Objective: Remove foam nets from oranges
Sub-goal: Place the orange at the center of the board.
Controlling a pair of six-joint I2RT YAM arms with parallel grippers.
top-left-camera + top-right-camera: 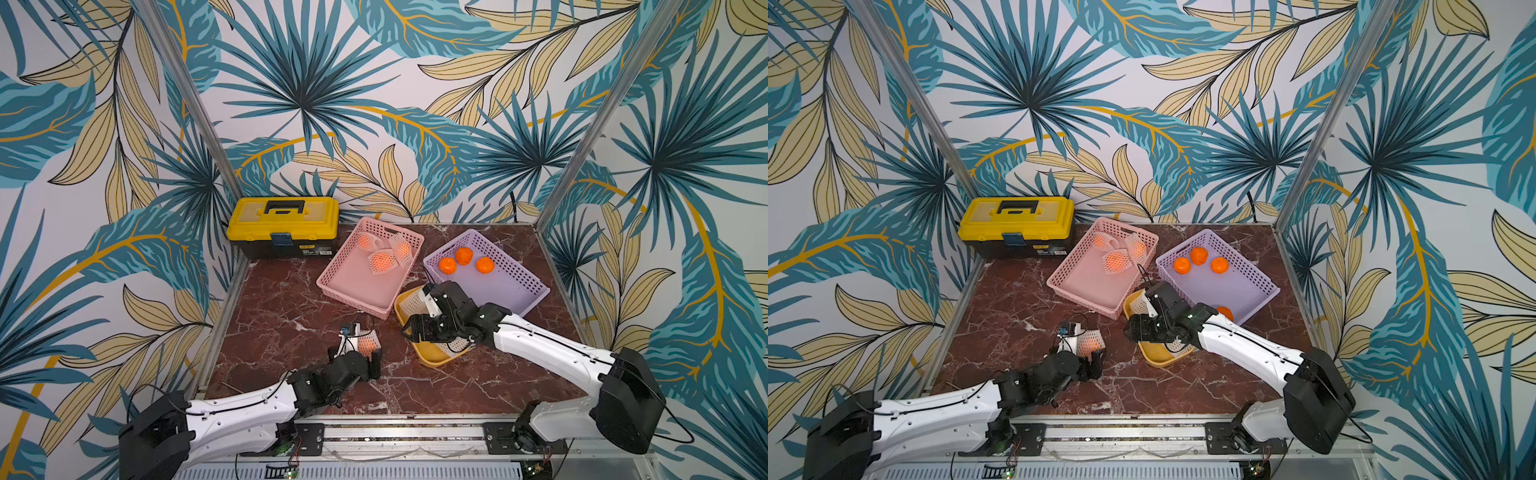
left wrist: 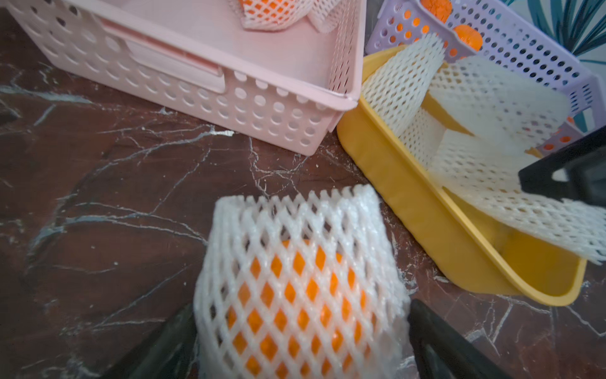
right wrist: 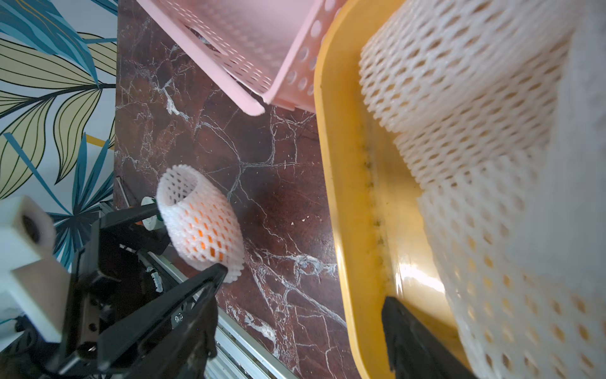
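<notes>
Though several small round bare oranges (image 1: 463, 259) lay in your lilac plastic basket (image 1: 515, 286) at two o'clock, four sat in white foam-mesh nets (image 1: 382, 262); left gripper (image 1: 356, 351) gaped around one, right gripper's (image 1: 419, 328) hold unclear.

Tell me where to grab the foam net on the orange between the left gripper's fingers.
Pinch the foam net at its empty collar, the end pointing away from the left gripper, coming from the pink basket's side. The orange fills only the near end, so the collar should flatten easily.
</notes>
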